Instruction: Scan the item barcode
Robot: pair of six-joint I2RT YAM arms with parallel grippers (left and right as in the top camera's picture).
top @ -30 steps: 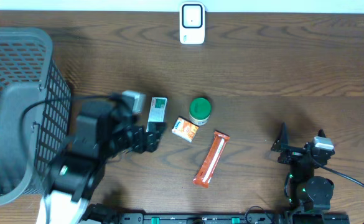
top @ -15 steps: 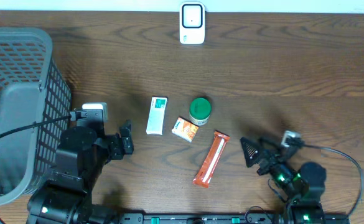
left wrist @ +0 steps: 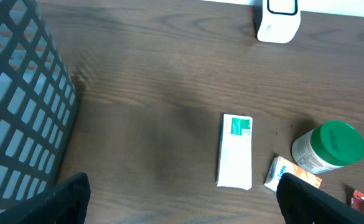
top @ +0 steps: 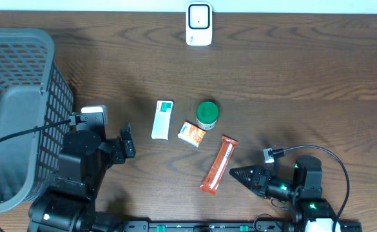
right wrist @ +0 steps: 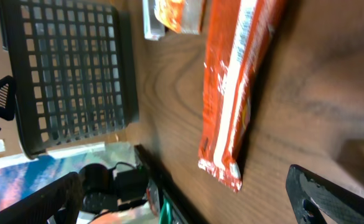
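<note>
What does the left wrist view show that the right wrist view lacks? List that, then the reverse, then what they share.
Only left wrist: the white scanner, the green-lidded jar and the open left gripper. Only right wrist: the orange bar along most of its length and the open right gripper. Both: the basket, the small orange packet, and the bar, though the left wrist catches only its corner.

Green-lidded jar [top: 207,114] on the wooden surface [top: 304,71]: white box [top: 163,120] just left of it, orange packet [top: 192,134] touching below-left, orange bar [top: 219,164] below-right, scanner [top: 199,24] well above, basket [top: 17,116] far left.
</note>
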